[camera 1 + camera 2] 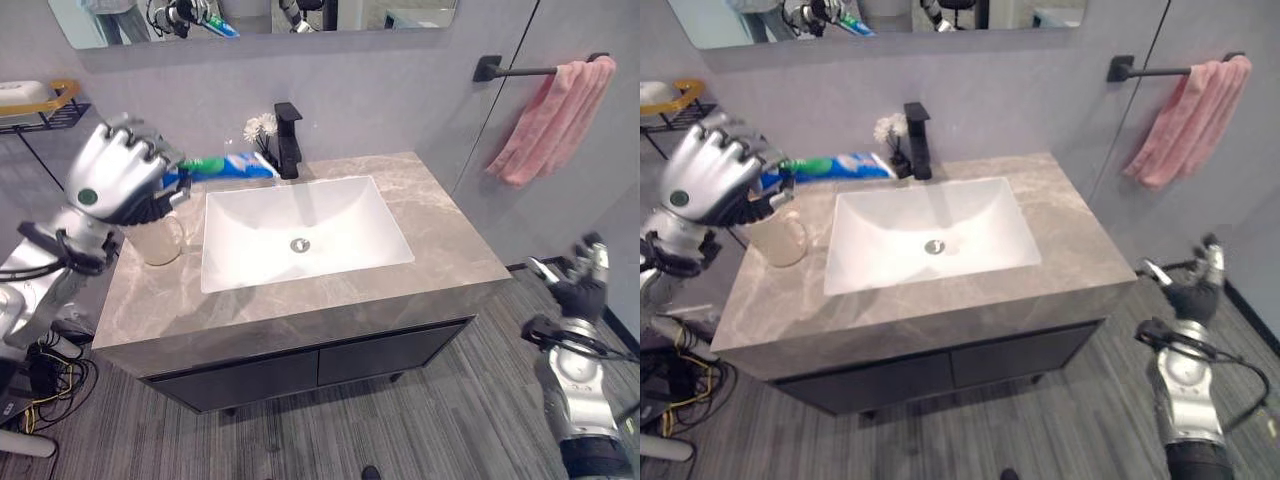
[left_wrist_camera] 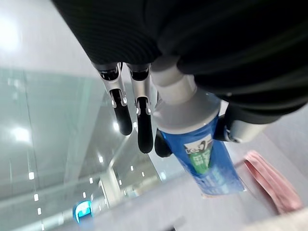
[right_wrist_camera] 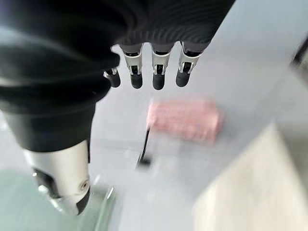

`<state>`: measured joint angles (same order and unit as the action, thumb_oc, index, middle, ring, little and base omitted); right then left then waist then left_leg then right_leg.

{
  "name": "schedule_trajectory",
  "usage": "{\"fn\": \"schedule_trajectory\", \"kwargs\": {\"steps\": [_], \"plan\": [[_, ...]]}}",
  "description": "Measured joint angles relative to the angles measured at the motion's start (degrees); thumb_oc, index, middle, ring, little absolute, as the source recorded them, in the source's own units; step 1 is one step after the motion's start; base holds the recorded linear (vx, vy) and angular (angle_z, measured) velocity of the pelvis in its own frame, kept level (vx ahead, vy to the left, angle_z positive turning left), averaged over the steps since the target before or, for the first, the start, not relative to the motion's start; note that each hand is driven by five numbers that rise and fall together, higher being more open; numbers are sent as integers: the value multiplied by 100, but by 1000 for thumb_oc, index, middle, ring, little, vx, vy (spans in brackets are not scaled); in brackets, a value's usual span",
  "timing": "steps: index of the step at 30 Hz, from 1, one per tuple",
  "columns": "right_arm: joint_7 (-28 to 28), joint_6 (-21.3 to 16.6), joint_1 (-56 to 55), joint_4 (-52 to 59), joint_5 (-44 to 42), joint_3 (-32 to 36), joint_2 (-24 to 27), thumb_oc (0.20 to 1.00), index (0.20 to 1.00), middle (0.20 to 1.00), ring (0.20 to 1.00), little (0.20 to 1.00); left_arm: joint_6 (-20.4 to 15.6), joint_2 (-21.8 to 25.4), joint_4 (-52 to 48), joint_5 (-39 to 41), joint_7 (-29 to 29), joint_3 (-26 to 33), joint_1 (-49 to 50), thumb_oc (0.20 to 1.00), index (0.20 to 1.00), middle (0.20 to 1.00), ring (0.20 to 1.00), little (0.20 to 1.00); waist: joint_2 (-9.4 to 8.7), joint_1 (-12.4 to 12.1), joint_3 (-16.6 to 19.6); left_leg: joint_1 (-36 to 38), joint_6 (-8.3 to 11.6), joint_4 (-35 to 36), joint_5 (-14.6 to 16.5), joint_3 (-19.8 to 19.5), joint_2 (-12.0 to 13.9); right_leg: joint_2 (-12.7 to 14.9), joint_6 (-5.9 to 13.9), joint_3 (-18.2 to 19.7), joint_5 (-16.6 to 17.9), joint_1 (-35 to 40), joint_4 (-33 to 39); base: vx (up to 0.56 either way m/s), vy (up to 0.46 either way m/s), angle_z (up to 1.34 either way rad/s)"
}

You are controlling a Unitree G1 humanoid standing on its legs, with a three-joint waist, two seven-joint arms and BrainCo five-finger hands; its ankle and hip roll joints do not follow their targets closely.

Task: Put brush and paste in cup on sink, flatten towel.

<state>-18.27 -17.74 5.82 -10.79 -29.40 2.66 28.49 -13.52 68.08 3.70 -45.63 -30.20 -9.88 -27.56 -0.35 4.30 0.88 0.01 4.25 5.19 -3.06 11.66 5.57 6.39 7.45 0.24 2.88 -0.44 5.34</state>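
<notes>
Blue-and-green toothpaste tube [image 1: 225, 167] is clamped in the left hand [image 1: 112, 178], fingers and thumb curled round its cap end, the tube lying roughly level and pointing right toward the black faucet [image 1: 287, 140]. The hand hovers just above the cream-coloured cup [image 1: 160, 238], which stands on the marble counter [image 1: 445, 235] just left of the white basin [image 1: 300, 235]. I cannot tell whether a brush is already in the cup. The pink towel [image 1: 555, 120] hangs bunched on the black bar [image 1: 525, 71] on the wall at far right. The right hand [image 1: 583, 285] is low at the right, off the counter and well apart from the towel, its fingers straight and holding nothing

The step in hand looks like lifting the paste away from the cup to pass it to the right hand. Next, I judge, the tube must be brought to the right hand, which takes it; the towel has not yet been spread flat along its bar
</notes>
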Motion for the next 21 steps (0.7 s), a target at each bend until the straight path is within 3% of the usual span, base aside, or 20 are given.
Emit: {"fn": "schedule_trajectory", "kwargs": {"steps": [4,6,11,13,21], "plan": [[556,2,333,175,-1229,-872,-164,1000,1000,1000,1000,1000,197,1,86,27,-100,-381,-677,200,200,200,200,200,18,-47,11,-2,1,0,-1,-5,1,-1,0,-8,0,5,-10,1,-1,1],[635,9,764,163,-2205,-1332,-495,1000,1000,1000,1000,1000,389,-12,154,64,-108,-729,-1112,200,200,200,200,200,18,-61,17,0,0,-2,-2,-12,11,-3,-2,-31,-1,20,-12,0,0,0],[975,4,1786,113,-3464,-2203,-1105,1000,1000,1000,1000,1000,566,-272,23,275,-425,-770,-1630,200,200,200,200,200,35,-136,23,-2,2,-2,-3,-1,17,-8,-4,-16,-5,4,-2,1,0,-1],[1024,4,2212,44,-3913,-2474,-1397,1000,1000,1000,1000,1000,686,-359,11,311,-580,-1035,-2087,200,200,200,200,200,34,-227,25,-13,2,-2,-2,-3,22,-13,-12,-19,-10,-11,-1,0,0,0],[1091,0,3627,-710,-3955,-3054,-1782,1000,1000,1000,1000,1000,788,-598,-60,531,-864,-1822,-3210,200,200,200,200,200,46,-435,72,-140,4,-4,-4,-27,21,-14,-19,-48,-14,-119,-42,3,-1,1]]}}
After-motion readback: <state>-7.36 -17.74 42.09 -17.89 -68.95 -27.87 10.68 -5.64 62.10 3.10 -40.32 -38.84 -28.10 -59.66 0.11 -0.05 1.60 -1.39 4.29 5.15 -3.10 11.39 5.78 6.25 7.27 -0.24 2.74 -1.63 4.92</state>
